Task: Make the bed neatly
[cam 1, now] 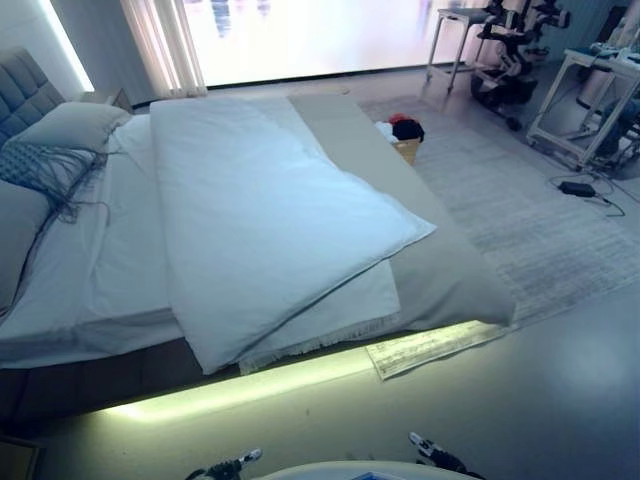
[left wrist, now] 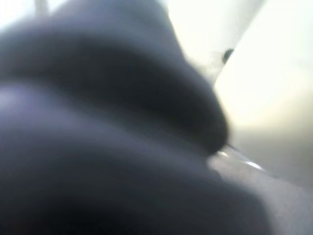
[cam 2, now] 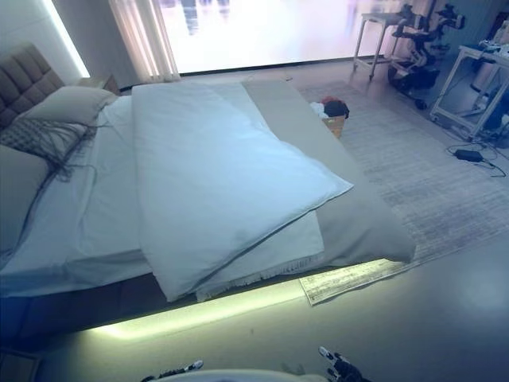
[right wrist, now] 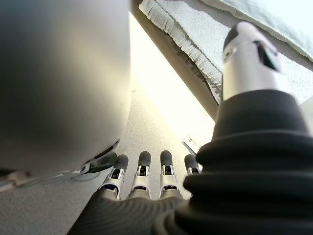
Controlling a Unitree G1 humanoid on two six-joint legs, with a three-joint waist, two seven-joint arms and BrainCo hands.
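the bed [cam 1: 440,270] lies well ahead of both hands, apart from them, its glowing lower edge the part nearest them. a pale duvet [cam 1: 260,220] lies askew across it, folded over itself, one corner pointing out toward the right-hand side and another hanging over the near edge. under it a white fringed blanket [cam 1: 345,310] shows along the near edge. a grey cover [cam 1: 450,280] lies bare on the right-hand side and droops at the near corner. off on the left-hand side sit a pale pillow [cam 1: 75,125] and a dark patterned cushion [cam 1: 40,168], against a tufted headboard [cam 1: 22,92].
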